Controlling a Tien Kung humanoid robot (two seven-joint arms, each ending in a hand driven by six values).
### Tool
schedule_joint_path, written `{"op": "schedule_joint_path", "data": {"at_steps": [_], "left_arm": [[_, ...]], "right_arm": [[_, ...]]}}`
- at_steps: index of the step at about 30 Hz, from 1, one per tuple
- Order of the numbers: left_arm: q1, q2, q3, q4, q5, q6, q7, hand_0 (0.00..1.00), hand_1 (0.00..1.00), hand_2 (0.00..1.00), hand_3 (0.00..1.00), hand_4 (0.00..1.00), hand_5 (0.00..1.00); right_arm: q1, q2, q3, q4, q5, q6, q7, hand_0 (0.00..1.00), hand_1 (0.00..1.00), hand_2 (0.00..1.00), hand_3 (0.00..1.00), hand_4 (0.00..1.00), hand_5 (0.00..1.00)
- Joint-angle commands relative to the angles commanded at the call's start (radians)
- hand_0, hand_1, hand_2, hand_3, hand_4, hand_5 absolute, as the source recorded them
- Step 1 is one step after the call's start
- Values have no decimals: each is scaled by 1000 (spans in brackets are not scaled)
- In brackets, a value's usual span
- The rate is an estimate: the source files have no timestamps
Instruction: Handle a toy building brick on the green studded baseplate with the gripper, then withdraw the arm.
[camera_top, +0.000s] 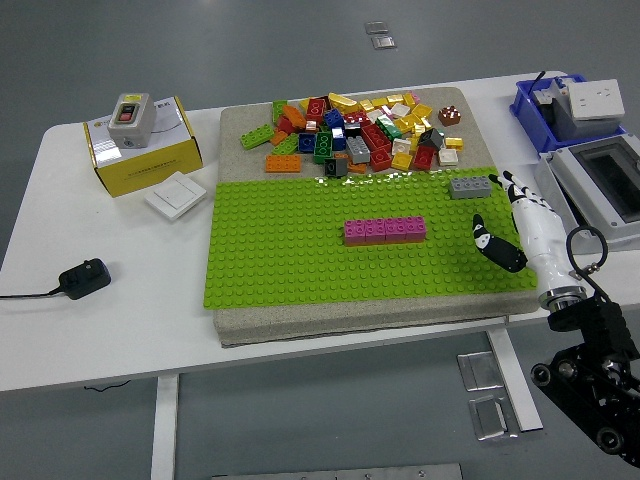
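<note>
Right hand (512, 225) hangs over the baseplate's (290, 250) right edge, fingers spread, holding nothing. Aim for the grey brick (470, 187) just beyond; close squarely across its sides.

My feed bright and even, soft overhead light, faint shadows under the worktop (120, 330), glints on gold bricks (400, 110), focus sharp throughout

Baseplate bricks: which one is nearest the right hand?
The grey brick at the green baseplate's far right corner, just beyond the right hand. The pink row sits mid-plate, farther left.
</note>
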Motion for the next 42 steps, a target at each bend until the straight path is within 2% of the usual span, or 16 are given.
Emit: {"op": "schedule_joint_path", "data": {"at_steps": [7,14,30,35,38,39,42], "left_arm": [[6,4,2,0,-4,1,-2,664,664,662,650,341,637],[5,-6,6,0,-6,-1,-4,665,664,662,650,341,634],[2,-8,-27,0,-13,2,-10,664,664,662,651,343,638],[0,-9,-41,0,-3,2,-6,665,664,662,652,343,639],[-2,-10,-39,0,-6,2,-7,665,664,662,652,343,639],[-4,-9,-38,0,-7,2,-7,664,664,662,652,346,644],[-11,-6,-32,0,-13,3,-8,664,664,662,652,346,644]], "right_arm": [[-8,4,10,5,39,-6,21,846,919,961,864,521,348],[-9,19,12,20,63,-11,35,844,917,960,860,519,352],[-9,5,61,29,48,-8,33,832,906,951,849,489,357],[58,-28,52,-34,7,13,-5,830,907,955,889,486,356],[124,-67,-3,-91,-15,41,-41,830,907,955,889,486,356],[145,-79,-24,-108,-19,53,-53,834,922,986,954,493,355],[219,-109,-99,-172,-29,100,-91,834,922,986,954,493,355]]}}
